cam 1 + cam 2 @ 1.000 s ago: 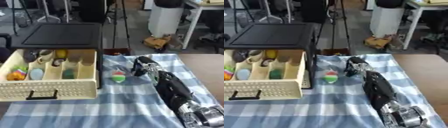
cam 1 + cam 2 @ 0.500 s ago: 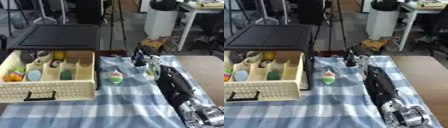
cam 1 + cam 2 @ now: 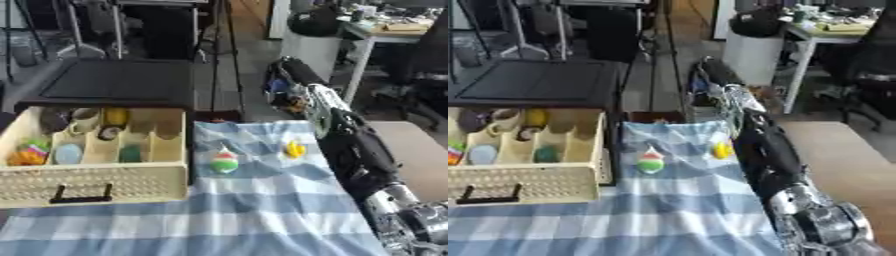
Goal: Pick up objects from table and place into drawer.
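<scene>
Yellow toy (image 3: 295,148) on cloth, below raised right hand (image 3: 291,75) fingers.

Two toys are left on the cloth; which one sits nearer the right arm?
The small yellow toy, beside the right arm. The red, white and green toy lies farther left, nearer the drawer.

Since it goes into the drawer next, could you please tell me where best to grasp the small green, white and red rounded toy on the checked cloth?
Probably across the wide middle of the green, white and red rounded toy, from above: it stands alone on the blue checked cloth.
</scene>
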Available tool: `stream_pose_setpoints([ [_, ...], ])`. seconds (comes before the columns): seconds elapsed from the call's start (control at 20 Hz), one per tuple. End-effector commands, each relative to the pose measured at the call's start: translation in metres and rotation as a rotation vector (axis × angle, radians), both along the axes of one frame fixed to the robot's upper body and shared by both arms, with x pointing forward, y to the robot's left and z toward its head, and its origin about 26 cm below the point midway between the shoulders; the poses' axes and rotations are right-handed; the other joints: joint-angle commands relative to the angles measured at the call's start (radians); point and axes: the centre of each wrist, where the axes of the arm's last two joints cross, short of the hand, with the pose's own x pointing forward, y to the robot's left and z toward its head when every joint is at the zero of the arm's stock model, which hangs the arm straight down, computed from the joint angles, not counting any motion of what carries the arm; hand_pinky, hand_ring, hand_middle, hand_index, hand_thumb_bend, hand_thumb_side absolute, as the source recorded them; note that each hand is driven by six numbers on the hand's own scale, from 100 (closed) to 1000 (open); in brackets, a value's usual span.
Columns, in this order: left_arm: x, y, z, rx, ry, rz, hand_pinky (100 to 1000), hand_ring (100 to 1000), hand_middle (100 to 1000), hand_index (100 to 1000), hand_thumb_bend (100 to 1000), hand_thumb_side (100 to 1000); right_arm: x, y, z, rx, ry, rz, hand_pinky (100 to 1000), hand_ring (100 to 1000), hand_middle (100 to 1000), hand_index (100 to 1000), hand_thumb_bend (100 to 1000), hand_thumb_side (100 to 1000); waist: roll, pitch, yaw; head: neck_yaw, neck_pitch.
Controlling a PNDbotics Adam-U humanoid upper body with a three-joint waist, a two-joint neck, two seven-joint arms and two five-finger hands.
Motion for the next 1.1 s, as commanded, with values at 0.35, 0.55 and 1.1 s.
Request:
stream_pose_setpoints([
  [0.35, -0.003, 0.007, 0.006, 0.02, -0.01, 0.019, 100, 100, 100, 652, 217, 1000, -0.006, 0.065, 0.064, 0.035, -0.188, 0.366, 100, 192, 285, 426, 100, 100, 0.006, -0.043, 0.0, -0.005, 0.019],
  [0.55, -0.003, 0.006, 0.005, 0.008, -0.005, 0.017, 100, 100, 100, 652, 220, 1000, -0.011, 0.117, 0.067, 0.079, -0.19, 0.542, 100, 192, 284, 425, 100, 100, 0.015, -0.05, 0.005, -0.017, 0.025],
  [1.1, -0.004, 0.005, 0.004, -0.003, 0.004, 0.008, 100, 100, 100, 652, 219, 1000, -0.025, 0.201, 0.029, 0.07, -0.076, 0.829, 100, 202, 284, 436, 100, 152, 0.029, -0.053, 0.015, -0.029, 0.024],
])
